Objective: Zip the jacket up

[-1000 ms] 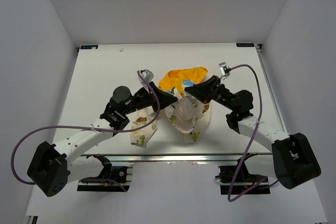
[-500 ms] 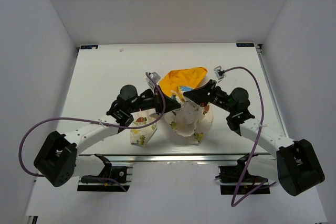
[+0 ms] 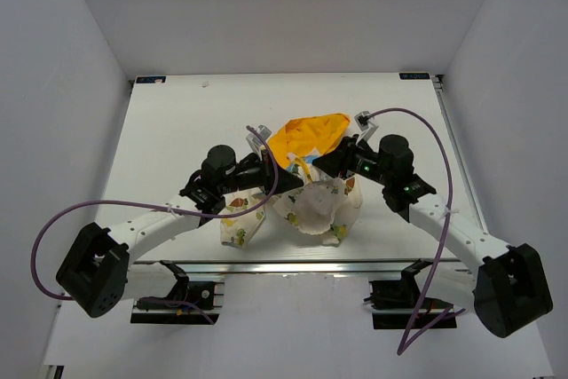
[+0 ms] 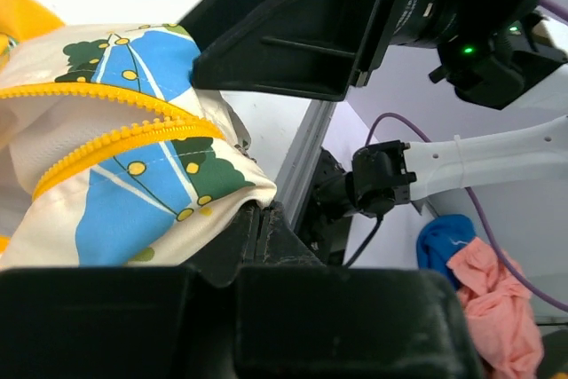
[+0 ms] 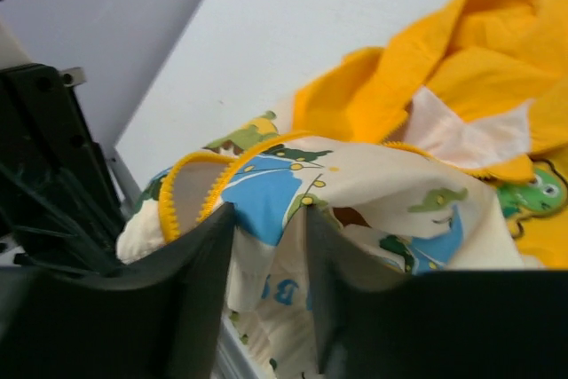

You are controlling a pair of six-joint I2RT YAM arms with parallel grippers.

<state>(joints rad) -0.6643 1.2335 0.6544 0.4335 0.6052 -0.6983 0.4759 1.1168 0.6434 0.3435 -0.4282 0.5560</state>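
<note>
Jacket [image 3: 318, 209] bunched near centre of bench [image 3: 169, 122], hem pinched in left claw [image 4: 259, 212], right claw [image 5: 266, 230] opening. Zipper teeth [image 4: 115, 135] lay parted; zipping seemingly not begun.

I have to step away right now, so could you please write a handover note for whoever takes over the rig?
Left tool: shut on the jacket, front edge, near the zipper.
Right tool: opening on jacket fabric close by.
Jacket: bunched on the table, front lifted, yellow hood lying behind.
Done: left tool grips it. Left: zipper teeth are apart; join and zip up.
</note>
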